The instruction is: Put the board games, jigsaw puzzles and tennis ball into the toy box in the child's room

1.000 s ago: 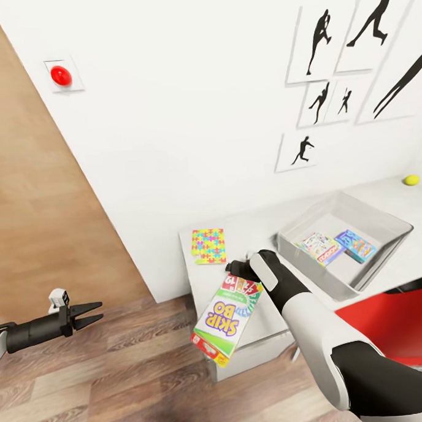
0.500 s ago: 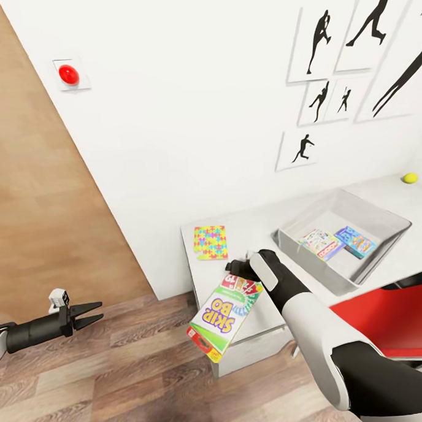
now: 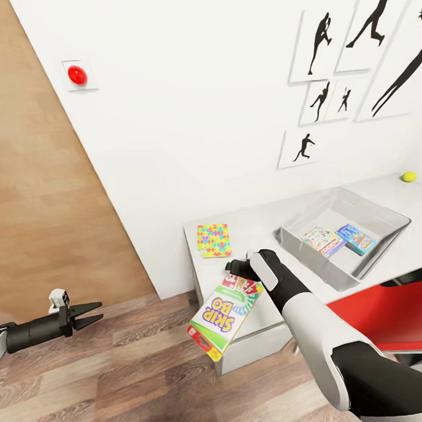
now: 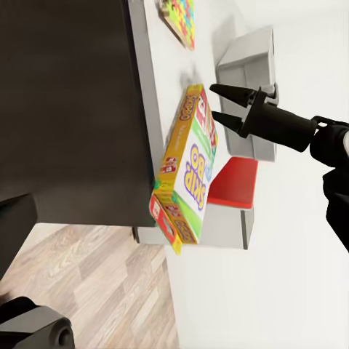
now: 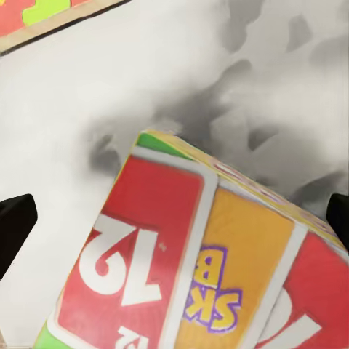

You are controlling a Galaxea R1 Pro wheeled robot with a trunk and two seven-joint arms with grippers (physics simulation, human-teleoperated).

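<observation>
Two games boxed, one on the desk

Nearest, the right gripper (image 3: 241,270) is open by a Skip-Bo board game (image 3: 225,314) jutting over the desk (image 3: 261,230) edge; the left gripper (image 3: 86,314) hangs slightly parted, empty. Beyond: one jigsaw puzzle (image 3: 213,240), the toy box (image 3: 343,242) holding two games, then the tennis ball (image 3: 409,176).

Glossy white forearm shell on the right arm (image 3: 314,329), black at elbow and wrist; slim black left gripper (image 3: 86,314) with pointed fingers, small white block on top.
</observation>
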